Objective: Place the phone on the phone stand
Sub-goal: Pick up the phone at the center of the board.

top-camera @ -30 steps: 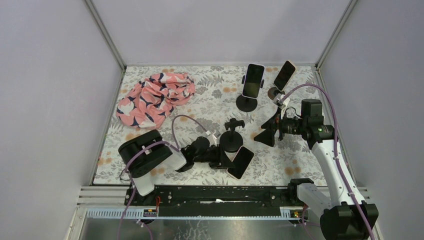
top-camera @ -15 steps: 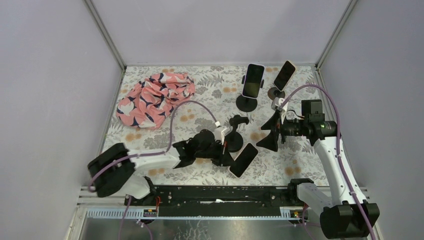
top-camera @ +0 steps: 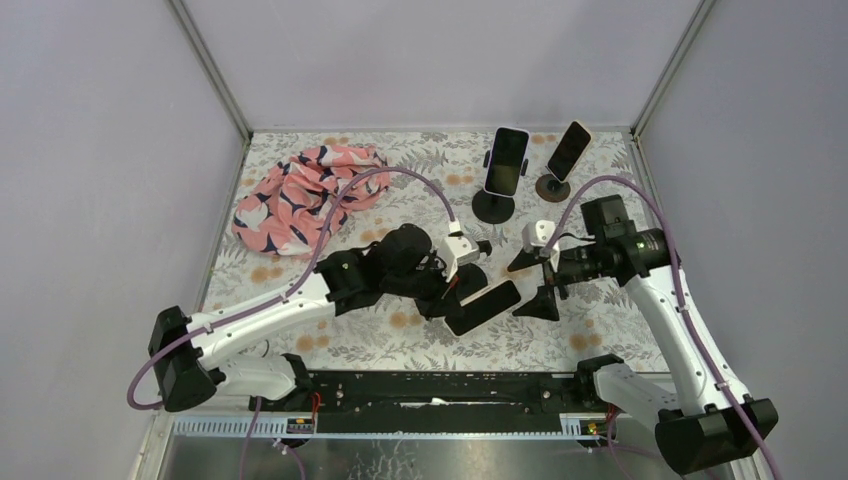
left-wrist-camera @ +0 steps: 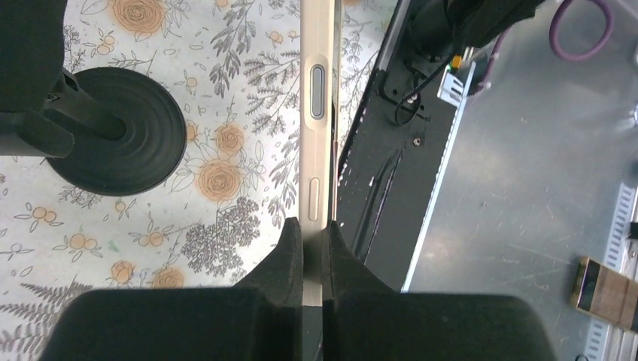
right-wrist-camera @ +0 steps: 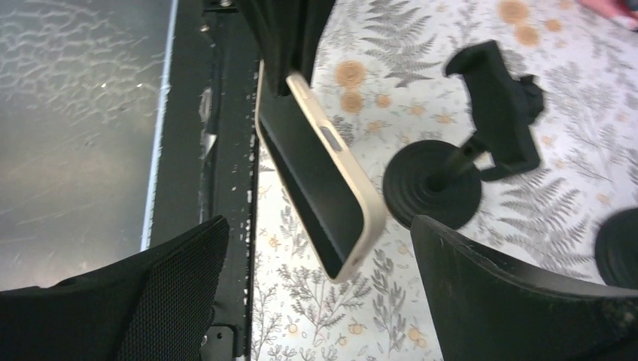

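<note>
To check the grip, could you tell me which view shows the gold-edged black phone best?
Right wrist view: the gold-edged black phone shows almost whole, face and side. Left wrist shows only its edge in the left gripper; the top view shows it small.

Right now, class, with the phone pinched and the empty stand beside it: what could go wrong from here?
1. The left hand pinches the phone at one end only; the long free end could pivot or slip.
2. The open right hand hovers close by; a bump might knock the phone loose.
3. The empty stand has a small base; a nudge could topple it.
</note>
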`<state>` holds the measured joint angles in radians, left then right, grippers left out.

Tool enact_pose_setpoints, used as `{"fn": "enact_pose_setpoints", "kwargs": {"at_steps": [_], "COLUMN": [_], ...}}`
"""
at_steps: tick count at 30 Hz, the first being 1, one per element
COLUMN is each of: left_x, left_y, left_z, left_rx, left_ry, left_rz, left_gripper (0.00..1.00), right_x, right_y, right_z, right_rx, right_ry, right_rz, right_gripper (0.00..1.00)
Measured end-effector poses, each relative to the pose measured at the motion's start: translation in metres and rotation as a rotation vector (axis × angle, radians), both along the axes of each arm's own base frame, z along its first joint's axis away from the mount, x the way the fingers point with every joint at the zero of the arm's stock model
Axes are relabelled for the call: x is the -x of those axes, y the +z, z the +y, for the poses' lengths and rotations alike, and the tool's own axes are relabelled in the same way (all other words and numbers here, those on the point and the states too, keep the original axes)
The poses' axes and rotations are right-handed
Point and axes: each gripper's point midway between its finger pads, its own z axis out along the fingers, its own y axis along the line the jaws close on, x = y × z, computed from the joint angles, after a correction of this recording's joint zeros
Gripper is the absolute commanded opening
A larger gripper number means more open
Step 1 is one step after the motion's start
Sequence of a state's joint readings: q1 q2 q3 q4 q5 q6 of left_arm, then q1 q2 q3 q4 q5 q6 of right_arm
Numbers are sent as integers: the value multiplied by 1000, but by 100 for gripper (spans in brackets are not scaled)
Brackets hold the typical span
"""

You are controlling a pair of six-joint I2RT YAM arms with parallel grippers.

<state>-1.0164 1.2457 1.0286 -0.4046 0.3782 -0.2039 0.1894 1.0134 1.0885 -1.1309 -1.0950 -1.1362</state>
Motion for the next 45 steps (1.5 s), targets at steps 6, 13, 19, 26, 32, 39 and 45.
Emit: {"fn": "enact_pose_setpoints", "kwargs": {"at_steps": [6,13,19,26,32,39,45], "left_x": [4,-2,-2,-8,-2,-22,-40], "left_y": [23,53,59,100,130,142,157], "left_z": [3,-8,-4,27,68,48,20], "left_rx": [-65,-68,-73,196,635,933,1043], "left_ry": [-85,-162,-189,44,276,405,426], "left_rz": [-55,-145,-193,-323,-357,-197,-123], "left_gripper": [0,0,27,96,99,94,81], "right_x": [17,26,29,20,-11,-42,-55], "right_y": [-9,-15,-9,24,72,135,165], "right_z": [17,31,34,29,28,42,51], "right_rx": [45,76,75,-33,-191,-374,-488], "right_ry": [70,119,120,20,-124,-197,-203], "right_rz": [43,148,207,245,291,401,533], "right_gripper": [86,10,0,0,0,0,0]}}
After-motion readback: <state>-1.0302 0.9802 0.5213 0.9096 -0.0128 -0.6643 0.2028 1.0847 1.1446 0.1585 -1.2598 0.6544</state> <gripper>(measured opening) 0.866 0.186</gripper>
